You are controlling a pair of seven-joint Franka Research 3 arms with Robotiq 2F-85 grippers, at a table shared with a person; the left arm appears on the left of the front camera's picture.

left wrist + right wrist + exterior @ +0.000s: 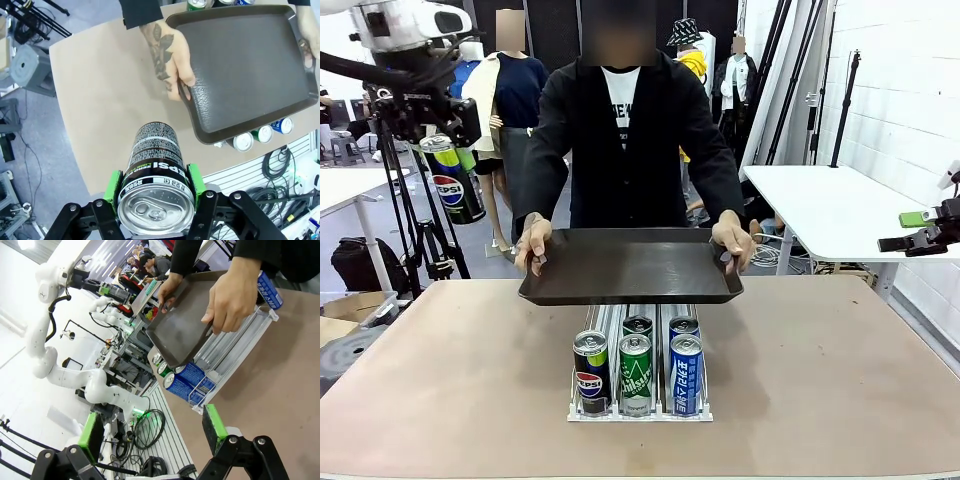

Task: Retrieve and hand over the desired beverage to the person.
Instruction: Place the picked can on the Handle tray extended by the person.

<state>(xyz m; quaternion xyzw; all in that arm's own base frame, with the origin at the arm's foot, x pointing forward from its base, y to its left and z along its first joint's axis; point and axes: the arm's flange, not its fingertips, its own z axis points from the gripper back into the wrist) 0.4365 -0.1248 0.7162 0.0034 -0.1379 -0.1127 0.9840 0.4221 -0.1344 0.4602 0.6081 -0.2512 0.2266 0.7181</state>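
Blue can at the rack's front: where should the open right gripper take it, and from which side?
Probably its upper side wall, the right gripper coming from the robot's side: the blue can stands upright in the rack's front row, near face free, while the tray hangs over the cans behind.

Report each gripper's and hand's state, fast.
Left gripper: shut on the Pepsi can.
Right gripper: open, empty.
Person's hands: both holding the tray.
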